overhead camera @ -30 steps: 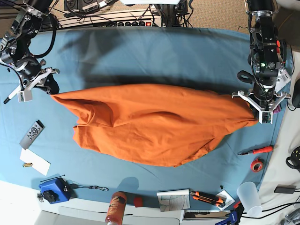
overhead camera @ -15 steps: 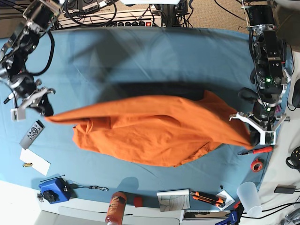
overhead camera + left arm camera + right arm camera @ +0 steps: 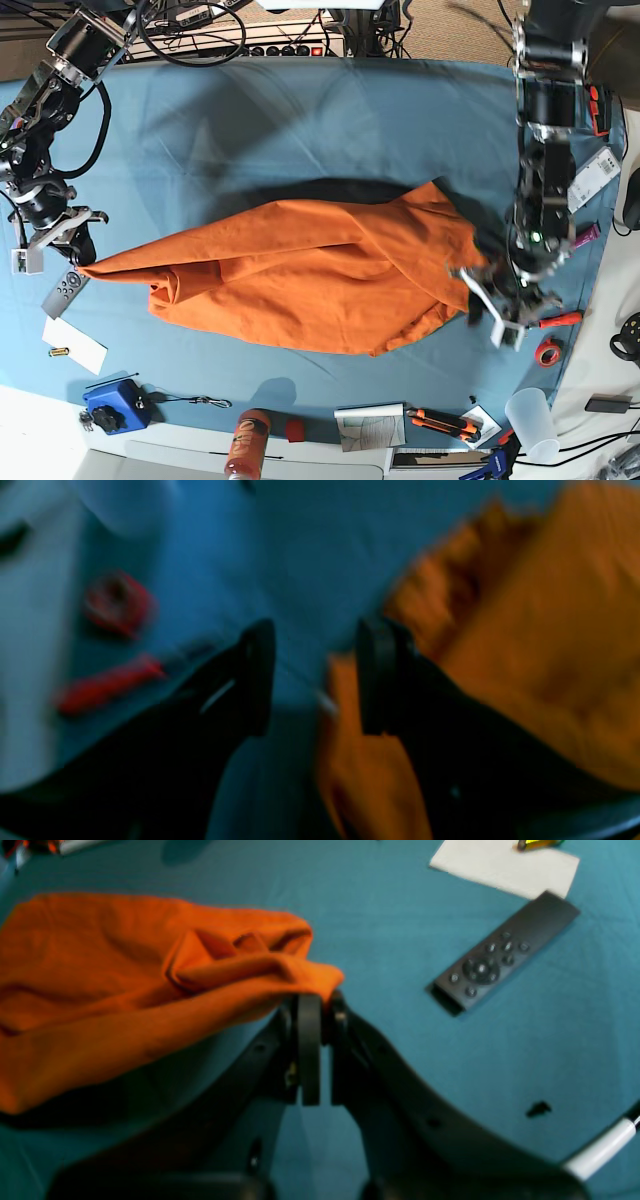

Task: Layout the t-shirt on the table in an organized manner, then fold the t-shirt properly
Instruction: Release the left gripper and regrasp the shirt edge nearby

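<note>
No writing can be read anywhere, and the clear plastic cup [image 3: 530, 422] at the table's [image 3: 330, 110] 5 o'clock corner shows no contents. The t-shirt [image 3: 310, 275] lies bunched across the middle; the right gripper [image 3: 316, 1005] at 9 o'clock pinches its corner between nearly closed jaws, beside a grey remote [image 3: 502, 959] and white paper [image 3: 505, 864]. The left gripper [image 3: 315, 675] at 4 o'clock stands parted and holds nothing, cloth beside one finger, a red-handled screwdriver [image 3: 550, 321] and red tape roll [image 3: 547, 352] close by.

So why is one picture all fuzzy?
The left wrist view is smeared with blur: the left gripper and the t-shirt look soft. The right wrist view is sharper, showing the remote control buttons. In the base view only the left arm is blurred.
</note>
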You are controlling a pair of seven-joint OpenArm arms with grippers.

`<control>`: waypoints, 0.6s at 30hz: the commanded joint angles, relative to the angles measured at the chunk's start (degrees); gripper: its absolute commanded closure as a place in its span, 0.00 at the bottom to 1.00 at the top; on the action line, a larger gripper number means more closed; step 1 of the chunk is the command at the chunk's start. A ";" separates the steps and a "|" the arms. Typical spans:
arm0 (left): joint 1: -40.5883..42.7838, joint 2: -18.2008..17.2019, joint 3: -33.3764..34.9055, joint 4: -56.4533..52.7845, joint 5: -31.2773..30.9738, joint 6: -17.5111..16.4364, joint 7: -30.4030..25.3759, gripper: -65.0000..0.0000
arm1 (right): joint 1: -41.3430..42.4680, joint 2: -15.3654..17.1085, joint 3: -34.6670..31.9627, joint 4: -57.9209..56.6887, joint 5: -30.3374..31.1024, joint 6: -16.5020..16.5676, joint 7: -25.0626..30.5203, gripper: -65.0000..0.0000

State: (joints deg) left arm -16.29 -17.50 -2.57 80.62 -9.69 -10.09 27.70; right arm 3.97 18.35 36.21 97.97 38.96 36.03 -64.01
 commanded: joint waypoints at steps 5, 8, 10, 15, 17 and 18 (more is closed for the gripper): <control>-5.49 -0.46 -0.24 3.98 -1.73 6.23 16.81 0.58 | 0.96 1.18 0.22 0.55 -0.50 0.04 3.87 1.00; -5.68 -0.48 -0.50 9.11 -2.47 5.46 26.77 0.58 | 0.96 1.18 0.22 -0.70 -1.49 0.04 5.84 1.00; -4.17 -0.46 -1.66 14.03 -5.07 4.81 31.69 0.58 | 0.94 1.18 0.22 -1.81 -1.53 0.07 5.77 1.00; 4.72 -0.44 -8.68 22.86 -9.51 4.15 33.38 0.58 | 0.94 1.25 0.22 -4.68 -1.53 0.09 5.70 1.00; 9.29 -0.07 -13.18 24.52 -13.40 2.84 33.42 0.58 | 0.94 1.18 0.22 -5.44 -1.51 0.13 5.46 1.00; 11.45 0.48 -15.63 24.83 -16.35 1.55 33.42 0.58 | 0.94 1.20 0.22 -5.60 -1.51 0.13 5.38 1.00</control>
State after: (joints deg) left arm -3.53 -16.75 -18.37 104.38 -25.32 -8.45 62.13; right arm 3.95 18.35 36.23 91.57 36.40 36.03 -60.16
